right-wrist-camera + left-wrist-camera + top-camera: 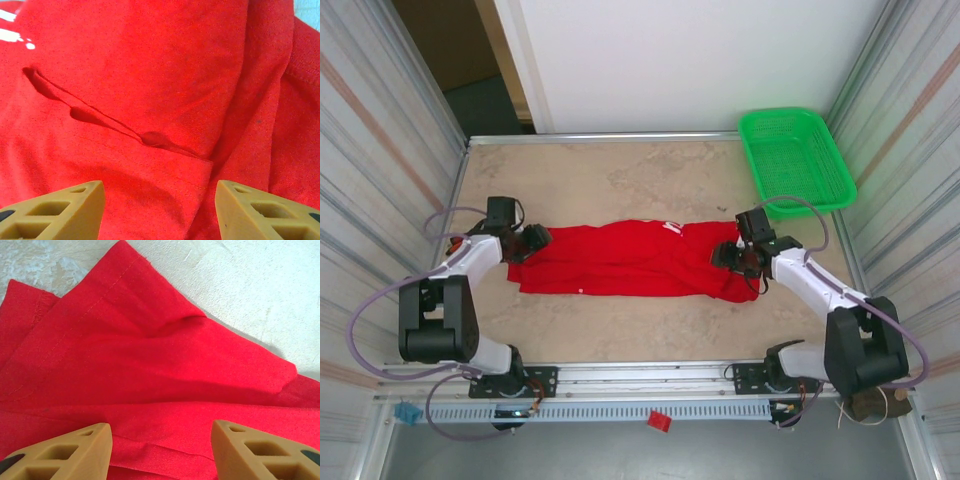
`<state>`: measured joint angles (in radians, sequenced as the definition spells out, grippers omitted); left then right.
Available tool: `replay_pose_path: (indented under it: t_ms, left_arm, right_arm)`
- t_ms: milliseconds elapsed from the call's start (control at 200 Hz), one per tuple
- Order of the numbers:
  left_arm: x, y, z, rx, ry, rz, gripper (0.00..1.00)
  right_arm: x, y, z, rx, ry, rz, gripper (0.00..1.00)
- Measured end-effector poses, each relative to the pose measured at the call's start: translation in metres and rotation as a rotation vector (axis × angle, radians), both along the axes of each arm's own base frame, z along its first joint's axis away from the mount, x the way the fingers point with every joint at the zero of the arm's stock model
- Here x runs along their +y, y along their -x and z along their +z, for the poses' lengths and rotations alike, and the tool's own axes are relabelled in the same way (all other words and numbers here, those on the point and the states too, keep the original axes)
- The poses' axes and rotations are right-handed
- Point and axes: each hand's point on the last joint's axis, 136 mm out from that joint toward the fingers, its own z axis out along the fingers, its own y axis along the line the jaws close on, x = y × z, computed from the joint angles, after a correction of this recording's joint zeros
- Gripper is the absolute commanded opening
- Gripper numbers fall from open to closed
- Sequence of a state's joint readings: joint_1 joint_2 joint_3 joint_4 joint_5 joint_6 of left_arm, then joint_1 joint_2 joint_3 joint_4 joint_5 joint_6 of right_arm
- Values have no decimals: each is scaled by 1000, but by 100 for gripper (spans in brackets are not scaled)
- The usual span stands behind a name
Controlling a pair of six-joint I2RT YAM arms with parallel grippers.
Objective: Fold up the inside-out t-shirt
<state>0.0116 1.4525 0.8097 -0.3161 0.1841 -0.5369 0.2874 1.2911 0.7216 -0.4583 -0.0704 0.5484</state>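
The inside-out t-shirt (pixel 630 262) lies on the table as a long red band running left to right, with a bit of white lettering (pixel 670 228) at its far edge. My left gripper (pixel 532 240) hovers at the band's left end. In the left wrist view its fingers (pixel 85 450) stand wide apart over layered red cloth (pixel 150 355), so the left gripper (pixel 161 432) is open and grips nothing. My right gripper (pixel 730 256) is at the right end. It is open too (pixel 160 190), above a folded edge of the shirt (pixel 150 137), with white print (pixel 10 30) at the top left.
A green mesh basket (pixel 795 158) sits at the back right corner of the table. Metal walls close in both sides, and a rail (pixel 640 378) with the arm bases runs along the near edge. Bare tabletop (pixel 620 175) stretches behind the shirt.
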Motion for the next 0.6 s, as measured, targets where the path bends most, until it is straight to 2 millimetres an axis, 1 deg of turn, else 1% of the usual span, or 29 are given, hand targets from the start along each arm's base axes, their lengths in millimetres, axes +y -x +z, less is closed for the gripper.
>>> replay_pose_path:
  t_ms: [165,225,276,331,391,526,546,601]
  left_arm:
    - [-1,-3,7,-20,1,0,55]
    - [-2,-3,9,-25,3,0,55]
    - [-3,-4,9,-26,4,-1,55]
    - [-4,-4,10,-27,4,-4,55]
    - [-5,-5,11,-29,5,-5,55]
    - [-5,-6,13,-35,5,-5,55]
    - [-5,-6,13,-35,5,-5,55]
    - [-5,-6,13,-35,4,-5,55]
  right_arm:
    - [-3,1,-12,40,13,-9,55]
    - [-3,0,-17,52,13,-13,54]
    - [-3,0,-21,64,11,-19,50]
    - [-2,-1,-25,77,7,-24,41]
    - [-1,-1,-28,85,2,-29,29]
    - [1,-2,-28,88,-17,-29,3]
    - [1,-2,-28,87,-17,-24,0]
    - [-1,-3,-28,88,-19,-26,0]
